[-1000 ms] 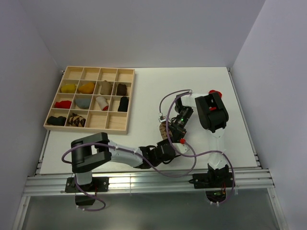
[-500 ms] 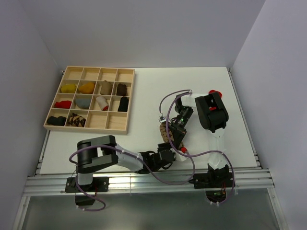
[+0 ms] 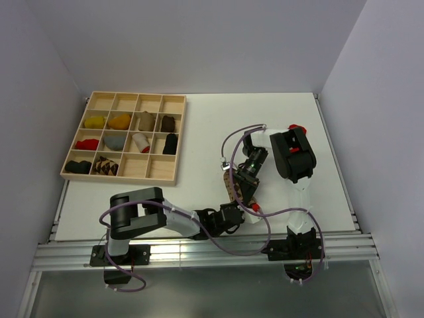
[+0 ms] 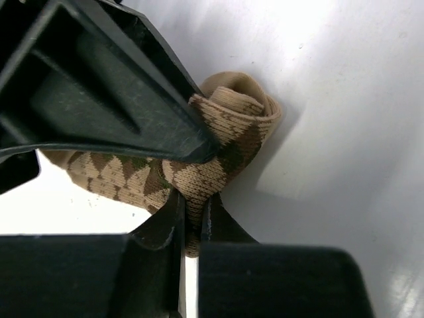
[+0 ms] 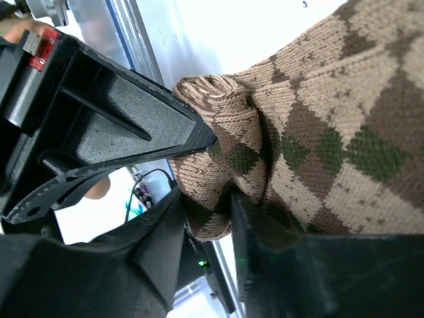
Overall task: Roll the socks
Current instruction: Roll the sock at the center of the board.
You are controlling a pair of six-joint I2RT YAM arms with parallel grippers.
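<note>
Left gripper (image 4: 199, 175) pinches the argyle sock (image 4: 240, 126), roll half-made; right gripper (image 5: 209, 169) brackets it, I can't tell if clamped; more rolling left.

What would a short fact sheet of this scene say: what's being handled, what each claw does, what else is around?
Handled item: argyle sock, one end folded over, on the table
Left gripper: shut, pinching the sock
Right gripper: jaws around the sock's folded end; grip unclear
Also there: wooden tray holding small sock bundles
</note>
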